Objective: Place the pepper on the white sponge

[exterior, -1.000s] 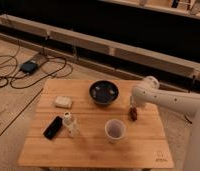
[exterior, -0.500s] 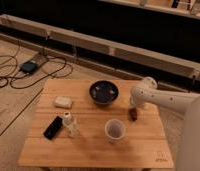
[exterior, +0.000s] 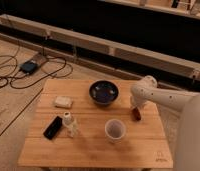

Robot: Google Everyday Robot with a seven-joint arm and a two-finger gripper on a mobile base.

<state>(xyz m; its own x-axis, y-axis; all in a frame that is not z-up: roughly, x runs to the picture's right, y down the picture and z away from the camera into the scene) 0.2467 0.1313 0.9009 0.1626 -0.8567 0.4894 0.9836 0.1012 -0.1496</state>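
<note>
The pepper (exterior: 137, 116) is a small dark red-brown thing lying on the wooden table (exterior: 93, 150), near its right edge and right of the dark bowl. My gripper (exterior: 135, 109) reaches down from the white arm (exterior: 158, 96) and sits right at the pepper, covering its upper end. The white sponge (exterior: 63, 102) lies flat on the left part of the table, well away from the gripper.
A dark blue bowl (exterior: 103, 92) stands at the back centre. A pale cup (exterior: 114, 130) sits in front of it. A small clear bottle (exterior: 69, 124) and a flat black phone-like item (exterior: 53, 127) lie front left. Cables (exterior: 23, 75) trail on the floor at left.
</note>
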